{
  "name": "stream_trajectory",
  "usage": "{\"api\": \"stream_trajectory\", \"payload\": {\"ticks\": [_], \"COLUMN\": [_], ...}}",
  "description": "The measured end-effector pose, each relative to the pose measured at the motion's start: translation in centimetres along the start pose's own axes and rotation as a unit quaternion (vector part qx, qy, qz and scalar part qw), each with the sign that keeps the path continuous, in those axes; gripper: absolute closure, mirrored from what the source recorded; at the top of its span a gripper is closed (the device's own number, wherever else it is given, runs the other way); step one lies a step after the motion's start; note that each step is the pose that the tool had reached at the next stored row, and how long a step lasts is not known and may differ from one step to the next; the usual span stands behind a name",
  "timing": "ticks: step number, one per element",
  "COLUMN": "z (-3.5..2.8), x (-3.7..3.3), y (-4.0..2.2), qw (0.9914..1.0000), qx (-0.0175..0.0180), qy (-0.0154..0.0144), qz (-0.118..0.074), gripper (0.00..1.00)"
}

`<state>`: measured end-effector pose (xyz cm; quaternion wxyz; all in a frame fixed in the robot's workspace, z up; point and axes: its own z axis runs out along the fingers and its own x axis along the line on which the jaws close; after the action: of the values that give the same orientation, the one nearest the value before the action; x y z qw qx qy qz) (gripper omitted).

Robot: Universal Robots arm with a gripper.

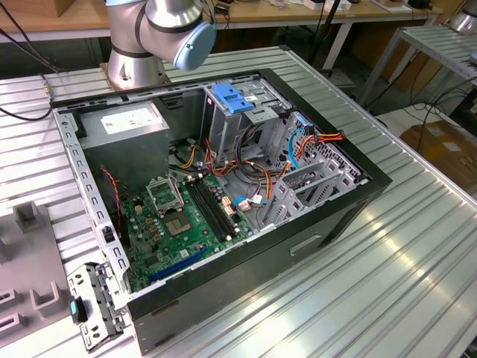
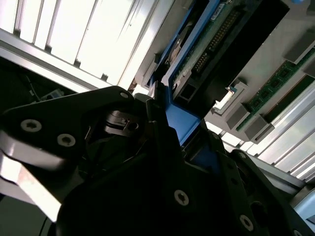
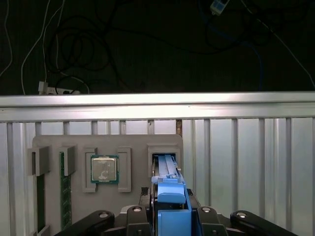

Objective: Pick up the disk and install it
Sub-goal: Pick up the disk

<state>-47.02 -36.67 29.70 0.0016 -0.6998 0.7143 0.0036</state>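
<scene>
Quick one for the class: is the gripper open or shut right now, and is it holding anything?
Gripper: closed on the disk, clamped across its blue-railed edge, with the disk's far end at a slot of the grey parts tray.

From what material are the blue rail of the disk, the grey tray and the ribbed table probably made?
Rail of the disk: blue plastic by its look, even colour, soft sheen, moulded edges. The grey tray: probably plastic too, matte, no metallic glint. The ribbed table: metal, likely aluminium, pale silver with bright reflections.
</scene>
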Motion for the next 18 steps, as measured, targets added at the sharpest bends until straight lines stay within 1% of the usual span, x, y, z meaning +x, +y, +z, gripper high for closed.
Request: {"api": "stream_trajectory", "payload": {"ticks": [4, 6, 11, 14, 18], "z": [0.0, 0.0, 0.01, 0.01, 0.01], "x": [0.0, 0.0, 0.0, 0.0, 0.0], "y": [0.0, 0.0, 0.0, 0.0, 0.0], "qw": [1.0, 0.99989, 0.99988, 0.99995, 0.99995], "qx": [0.0, 0.0, 0.0001, 0.0001, 0.0001], "qy": [0.0, 0.0, 0.0, 0.0, 0.0], "qz": [0.0, 0.015, 0.015, 0.01, 0.01], "gripper": [0.63, 0.63, 0.63, 0.63, 0.63]}}
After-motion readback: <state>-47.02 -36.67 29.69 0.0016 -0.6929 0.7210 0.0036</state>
